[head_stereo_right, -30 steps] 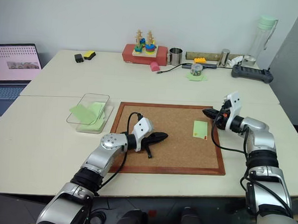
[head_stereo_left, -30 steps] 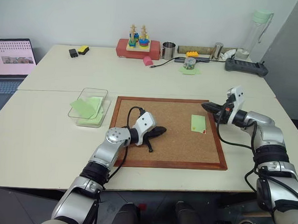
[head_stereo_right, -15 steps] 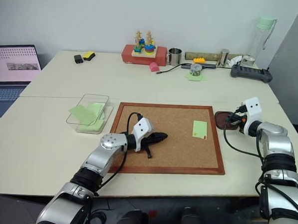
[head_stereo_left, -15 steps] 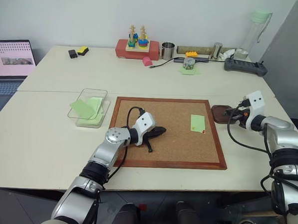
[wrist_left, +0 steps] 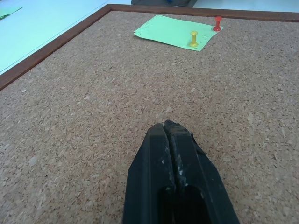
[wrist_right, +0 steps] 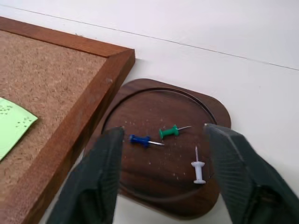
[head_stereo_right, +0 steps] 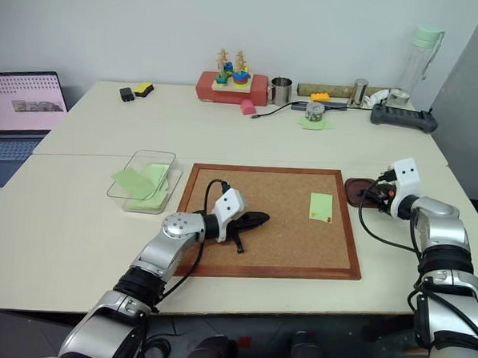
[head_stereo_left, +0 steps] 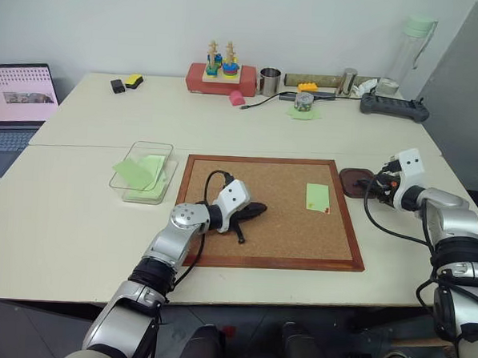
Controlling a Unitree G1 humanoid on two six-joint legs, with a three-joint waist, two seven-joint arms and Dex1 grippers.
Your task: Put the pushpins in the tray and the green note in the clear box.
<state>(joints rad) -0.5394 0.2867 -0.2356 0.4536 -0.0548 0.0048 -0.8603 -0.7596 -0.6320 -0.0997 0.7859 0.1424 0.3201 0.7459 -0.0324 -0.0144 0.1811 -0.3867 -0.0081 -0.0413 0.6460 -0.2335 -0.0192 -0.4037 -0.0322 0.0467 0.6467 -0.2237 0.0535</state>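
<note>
On the corkboard (head_stereo_left: pixel 280 233) lies the green note (head_stereo_left: pixel 317 196), pinned by a red pushpin (wrist_left: pixel 217 23) at one corner and a yellow one (wrist_left: pixel 193 38) beside it. My left gripper (wrist_left: pixel 169 127) hovers shut and empty over the cork, left of the note. Off the board's right edge sits the dark brown tray (wrist_right: pixel 140 95). It holds a green pushpin (wrist_right: pixel 169 132), a blue one (wrist_right: pixel 139 139) and a white one (wrist_right: pixel 198 166). My right gripper (wrist_right: pixel 163 133) hangs open well above it, fingers either side of the pins. The clear box (head_stereo_left: pixel 143 170), left of the board, holds green notes.
A laptop (head_stereo_left: pixel 17 95) stands at the far left. Along the table's back edge are a red stacking toy (head_stereo_left: pixel 221 70), a metal cup (head_stereo_left: pixel 270 80), a bottle (head_stereo_left: pixel 410 52), a black controller (head_stereo_left: pixel 393 106) and another green note (head_stereo_left: pixel 304 113).
My right gripper has swung right, from the board's right edge to the far side of the tray, uncovering the tray. The left arm has not moved.
</note>
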